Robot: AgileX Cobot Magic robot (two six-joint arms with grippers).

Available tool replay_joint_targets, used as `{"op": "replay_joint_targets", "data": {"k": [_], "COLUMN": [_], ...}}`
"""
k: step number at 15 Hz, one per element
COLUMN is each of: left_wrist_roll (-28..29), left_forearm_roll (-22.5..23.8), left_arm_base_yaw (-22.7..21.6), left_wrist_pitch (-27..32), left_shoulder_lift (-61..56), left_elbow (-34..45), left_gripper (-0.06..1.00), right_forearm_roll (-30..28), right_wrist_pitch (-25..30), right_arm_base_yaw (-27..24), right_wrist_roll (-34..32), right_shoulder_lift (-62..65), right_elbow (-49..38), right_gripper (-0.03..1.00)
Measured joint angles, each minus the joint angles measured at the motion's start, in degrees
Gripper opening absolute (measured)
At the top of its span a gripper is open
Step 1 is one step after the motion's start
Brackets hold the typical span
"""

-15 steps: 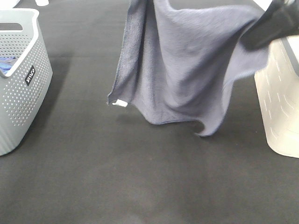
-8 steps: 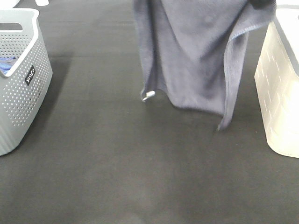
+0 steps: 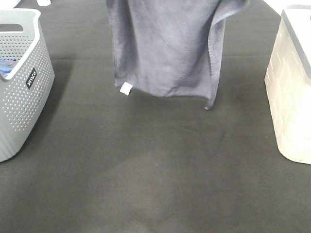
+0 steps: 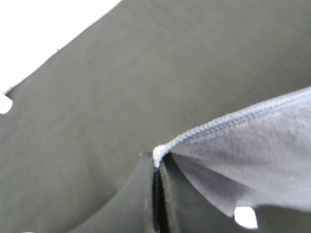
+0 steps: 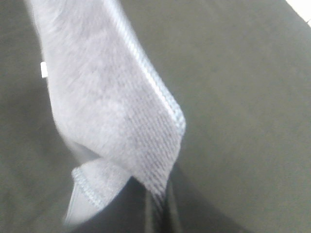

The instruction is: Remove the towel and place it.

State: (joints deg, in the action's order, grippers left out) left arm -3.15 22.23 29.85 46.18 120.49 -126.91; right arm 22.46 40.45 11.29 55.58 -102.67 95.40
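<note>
Exterior high view: the table point(image 3: 155, 184) fills most of my screen. The towel point(image 3: 165, 48) hangs over the middle of it as a nearly flat sheet, with its top running out of frame. A grey basket point(image 3: 24, 97) stands at the left edge with a blue cloth point(image 3: 5, 68) inside, and a cream basket point(image 3: 291, 107) stands at the right. The towel hangs between them and touches neither.

On the wrist feeds, the left gripper point(image 4: 158, 167) is clenched on a hemmed corner. The right gripper point(image 5: 158, 196) is pinched tight on a folded bit of hem. So the towel hangs straight down from both grippers, and I judge its top edge runs side to side between them. Each arm carries one end, so neither is nearer.

The lower hem looks clear of the table, and I expect it to land first when I lower. The tag point(image 3: 126, 88) dangles at the lower corner on the left arm's side.
</note>
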Motion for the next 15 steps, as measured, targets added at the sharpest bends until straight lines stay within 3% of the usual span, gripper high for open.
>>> {"op": "replay_joint_targets", "data": {"k": [5, 7, 9, 11, 12, 15], "left_wrist_roll": [1.89, 3.15, 3.15, 3.15, 3.15, -2.98], "left_forearm_roll": [0.23, 0.46, 0.86, 0.86, 0.8, -4.58], "left_arm_base_yaw": [-6.42, -7.51, -7.62, -7.51, -7.39, -5.9], "left_wrist_pitch": [-19.42, -24.18, -25.32, -22.98, -19.54, -3.04], "left_shoulder_lift": [4.07, 4.3, 5.61, 8.19, 9.28, 10.71], "left_elbow": [0.0, 0.0, 0.0, 0.0, 0.0, 0.06], "left_gripper": [0.0, 0.0, 0.0, 0.0, 0.0, 0.0], "right_forearm_roll": [0.92, 2.23, 3.72, 4.3, 4.7, 3.95], "right_wrist_pitch": [-11.17, -17.13, -20.8, -18.62, -14.61, 3.95], "right_arm_base_yaw": [0.0, 0.0, 0.0, -0.29, -0.8, -1.66], "right_wrist_roll": [3.5, 5.84, 7.45, 7.39, 6.82, 0.57], "right_shoulder_lift": [-11.06, -13.24, -15.24, -17.48, -18.56, -19.77], "right_elbow": [12.2, 13.87, 13.98, 13.98, 13.98, 13.98], "right_gripper": [0.0, 0.0, 0.0, 0.0, 0.0, 0.0]}}
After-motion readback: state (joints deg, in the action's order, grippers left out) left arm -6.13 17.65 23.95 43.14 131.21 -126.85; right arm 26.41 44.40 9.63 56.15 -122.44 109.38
